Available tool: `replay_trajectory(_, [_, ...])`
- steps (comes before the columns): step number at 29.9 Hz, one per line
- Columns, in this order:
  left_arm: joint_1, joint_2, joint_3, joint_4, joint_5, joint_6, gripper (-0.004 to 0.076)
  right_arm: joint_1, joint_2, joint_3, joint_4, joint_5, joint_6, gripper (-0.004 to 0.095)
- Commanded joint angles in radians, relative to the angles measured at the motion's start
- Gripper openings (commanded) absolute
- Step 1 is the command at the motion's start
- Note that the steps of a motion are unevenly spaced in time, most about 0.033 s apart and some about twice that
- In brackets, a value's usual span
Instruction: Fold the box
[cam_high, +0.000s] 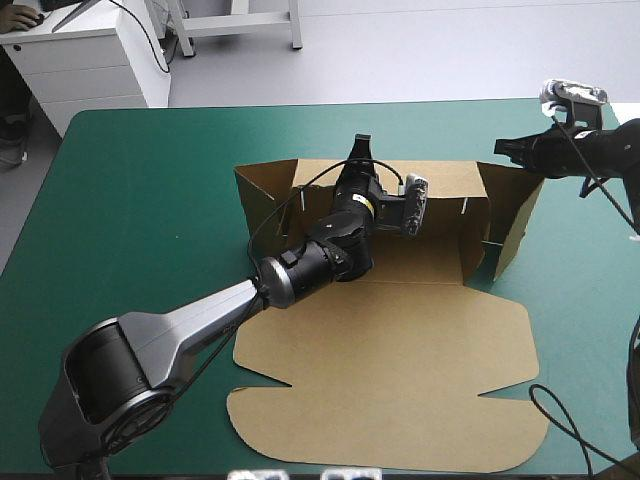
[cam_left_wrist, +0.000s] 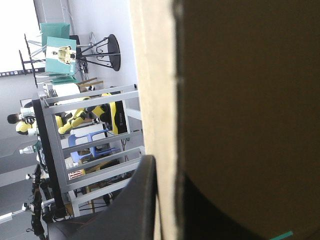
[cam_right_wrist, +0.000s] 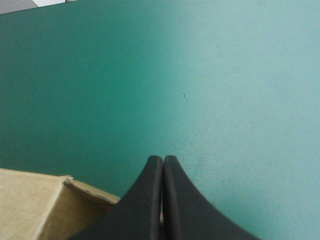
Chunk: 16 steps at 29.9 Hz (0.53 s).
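Note:
The brown box (cam_high: 400, 370) lies mid-table with its lid flat toward the near edge and its far and side walls raised. My left gripper (cam_high: 360, 147) reaches over the tray to the far wall (cam_high: 450, 182). In the left wrist view the gripper (cam_left_wrist: 165, 167) is shut on the box, with the wall's pale edge (cam_left_wrist: 165, 90) running between the black fingers (cam_left_wrist: 140, 200). My right gripper (cam_high: 502, 148) hangs shut above the raised right wall (cam_high: 518, 215), holding nothing. Its wrist view shows the gripper (cam_right_wrist: 163, 161) over the teal-green cover, with a box corner (cam_right_wrist: 35, 205) beside it.
The teal-green cover (cam_high: 140, 200) stretches wide to the left of the box, and a narrower strip lies beyond its far wall. The flat lid reaches close to the table's near edge. The left arm (cam_high: 200, 320) crosses the lid's left corner.

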Motion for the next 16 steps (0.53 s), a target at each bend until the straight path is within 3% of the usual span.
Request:
replay_trajectory(1, [-0.009, -0.02, -0.007, -0.083, 0.03, -0.008, -0.0008, -0.001, -0.009, -0.053, 0.032, -0.045, -0.014, -0.0014])
replay_trajectory(7, [-0.009, -0.02, -0.007, -0.083, 0.034, -0.008, -0.0008, -0.001, 0.029, -0.126, 0.011, 0.009, -0.012, -0.0014])
replay_trajectory(16, [-0.009, -0.02, -0.007, -0.083, 0.052, -0.008, -0.0008, -0.001, 0.048, -0.157, -0.134, 0.115, 0.021, -0.0014])
